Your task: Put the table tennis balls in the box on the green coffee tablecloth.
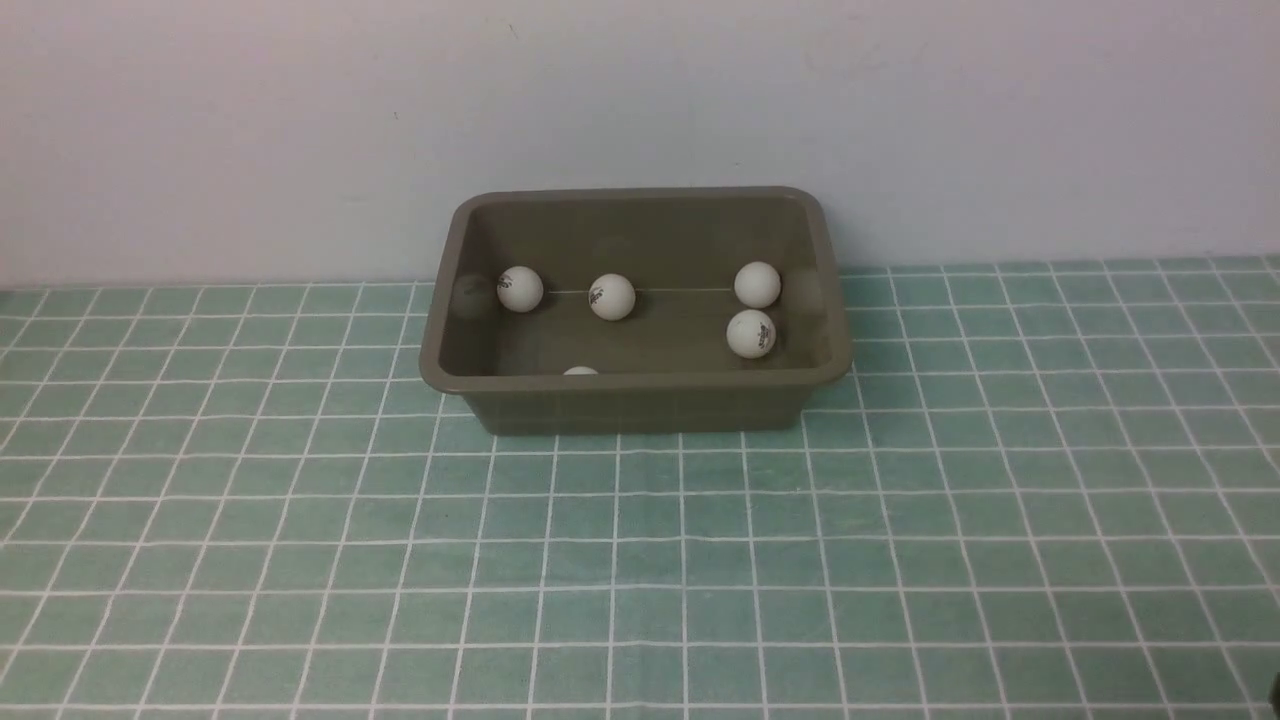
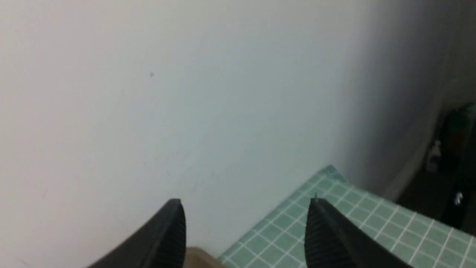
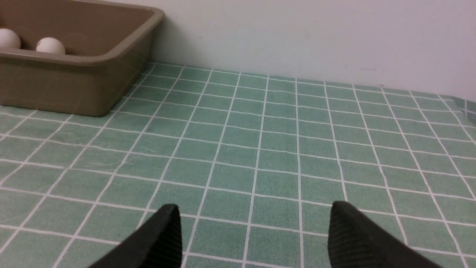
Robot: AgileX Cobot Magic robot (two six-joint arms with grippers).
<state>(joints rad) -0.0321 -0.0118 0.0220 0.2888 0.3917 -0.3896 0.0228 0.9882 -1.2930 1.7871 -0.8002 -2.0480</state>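
Observation:
The olive-brown box [image 1: 640, 381] stands at the back middle of the green coffee tablecloth [image 1: 640, 560], close to the wall. Several table tennis balls lie inside it: one [image 1: 520, 289] at the left, one [image 1: 612, 297] beside it, two [image 1: 757, 284] [image 1: 751, 333] at the right, and one [image 1: 580, 371] half hidden behind the near rim. Neither gripper shows in the front view. My left gripper [image 2: 245, 203] is open and empty, facing the wall above the tablecloth [image 2: 353, 216]. My right gripper [image 3: 253, 208] is open and empty over the tablecloth [image 3: 279, 149], with the box [image 3: 55, 85] and two balls [image 3: 50, 45] [image 3: 8, 38] ahead of it.
A pale wall [image 1: 640, 100] runs right behind the box. In the left wrist view the cloth ends at an edge with dark objects [image 2: 457, 149] beyond it. A tan sliver [image 2: 199, 259] shows between the left fingers.

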